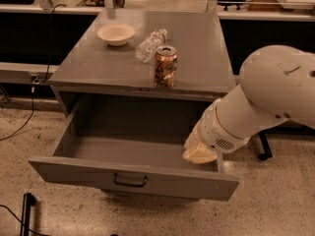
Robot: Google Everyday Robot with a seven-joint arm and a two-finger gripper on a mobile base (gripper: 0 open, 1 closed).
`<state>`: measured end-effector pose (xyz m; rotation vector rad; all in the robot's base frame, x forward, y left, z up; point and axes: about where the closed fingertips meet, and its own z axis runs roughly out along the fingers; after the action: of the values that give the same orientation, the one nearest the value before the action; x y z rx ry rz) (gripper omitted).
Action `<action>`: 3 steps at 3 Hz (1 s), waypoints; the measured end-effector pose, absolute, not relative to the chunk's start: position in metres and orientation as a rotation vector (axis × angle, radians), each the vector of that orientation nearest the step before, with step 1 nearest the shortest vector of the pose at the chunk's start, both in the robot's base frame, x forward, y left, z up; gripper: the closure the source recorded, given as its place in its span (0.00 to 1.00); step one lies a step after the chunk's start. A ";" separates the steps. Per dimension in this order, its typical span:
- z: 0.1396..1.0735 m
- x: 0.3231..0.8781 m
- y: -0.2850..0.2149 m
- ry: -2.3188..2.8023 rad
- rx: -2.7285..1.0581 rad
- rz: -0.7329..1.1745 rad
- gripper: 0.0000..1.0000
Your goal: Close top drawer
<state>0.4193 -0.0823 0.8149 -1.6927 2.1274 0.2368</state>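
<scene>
The top drawer (123,150) stuck far out from under the grey table (206,58). The gripper (199,152) was above its right end, close to the front panel — I could not tell if it was open or closed.

Cream pincer (199,152) above the grey top drawer (133,179).

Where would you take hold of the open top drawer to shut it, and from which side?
Grip the small dark bail handle centred on the front panel of the top drawer, coming from the front: the drawer stands far out and the plain panel offers no other hold. The gripper hovers above the drawer's front right corner.
</scene>
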 end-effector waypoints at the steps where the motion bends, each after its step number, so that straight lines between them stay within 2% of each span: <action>1: 0.806 0.419 -0.085 2.166 -1.675 0.226 0.87; 2: 0.771 0.404 -0.077 2.214 -1.612 0.279 1.00; 3: 0.724 0.385 -0.069 2.260 -1.542 0.309 1.00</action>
<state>0.3851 -0.0685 0.7238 -1.5420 2.2603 0.3087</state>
